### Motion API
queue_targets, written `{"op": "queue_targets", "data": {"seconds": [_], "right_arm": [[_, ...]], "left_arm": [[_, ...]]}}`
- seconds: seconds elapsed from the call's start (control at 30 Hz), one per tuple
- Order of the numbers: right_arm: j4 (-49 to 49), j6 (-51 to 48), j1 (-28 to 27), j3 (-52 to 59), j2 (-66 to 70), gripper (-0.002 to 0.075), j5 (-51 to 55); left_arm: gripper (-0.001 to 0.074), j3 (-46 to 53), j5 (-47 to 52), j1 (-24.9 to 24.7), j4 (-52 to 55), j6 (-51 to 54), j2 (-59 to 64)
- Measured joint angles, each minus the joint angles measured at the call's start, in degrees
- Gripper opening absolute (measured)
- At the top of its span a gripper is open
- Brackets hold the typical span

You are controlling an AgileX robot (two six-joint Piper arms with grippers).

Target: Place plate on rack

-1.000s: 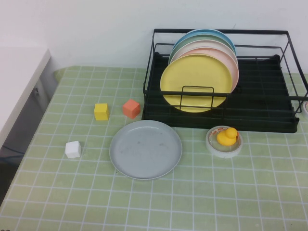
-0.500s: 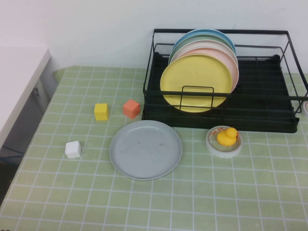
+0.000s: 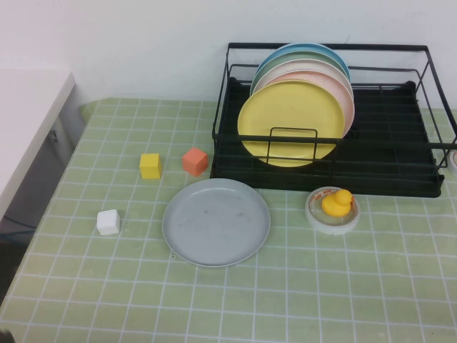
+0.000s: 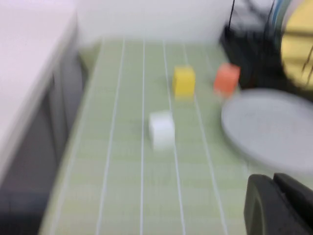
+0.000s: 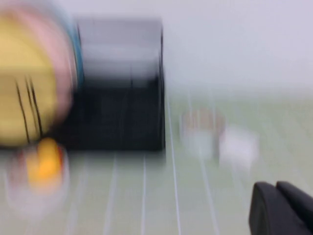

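One plate flat on table | rack behind | left gripper, right gripper clear

Only a dark corner of the left gripper and right gripper shows, cut off; the right wrist view is smeared.

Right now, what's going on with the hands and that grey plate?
Left hand and right hand off the table, touching nothing. Grey plate flat on the cloth before the rack, untouched. Rack holds upright plates; right half free.
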Motion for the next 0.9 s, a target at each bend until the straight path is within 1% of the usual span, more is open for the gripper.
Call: {"op": "queue_targets", "data": {"seconds": [0.07, 0.1, 0.27, 0.43, 0.5, 0.63, 0.77, 0.83, 0.9], "right_arm": [[0.28, 0.0, 0.0, 0.0, 0.0, -0.0001, -8.7], [0.37, 0.0, 0.0, 0.0, 0.0, -0.0001, -15.26], [0.52, 0.0, 0.0, 0.0, 0.0, -0.0001, -41.48], [0.52, 1.44, 0.0, 0.0, 0.0, -0.0001, -67.12], [0.52, 1.69, 0.0, -0.11, 0.0, -0.0001, -73.99], [0.52, 1.77, 0.0, -0.11, 0.0, -0.0001, -77.47], [0.25, 1.82, 0.0, -0.11, 0.0, -0.0001, -77.73], [0.12, 1.82, 0.0, -0.11, 0.0, -0.0001, -76.29], [-0.57, 1.92, 0.0, -0.11, 0.0, -0.0001, -71.59]], "left_arm": [[-0.0001, 0.0, -5.93, 0.0, 0.87, 0.0, 0.0], [-0.0001, 0.0, -9.25, 0.0, 1.15, 0.0, 0.0], [-0.0001, 0.0, -30.93, 0.0, 2.77, 1.55, 0.0], [-0.0001, 0.0, -45.5, 0.0, 3.61, 1.66, 0.0], [-0.0001, 0.0, -49.81, 0.0, 4.35, 1.66, -0.05], [-0.0001, 0.0, -54.9, 0.0, 5.95, 1.66, -0.05], [-0.0001, 0.0, -55.05, 0.0, 6.85, 1.66, -0.05], [-0.0001, 0.0, -53.95, 0.0, 6.85, 1.66, -0.05], [-0.0001, 0.0, -53.26, 0.0, 6.96, 1.66, -0.05]]}}
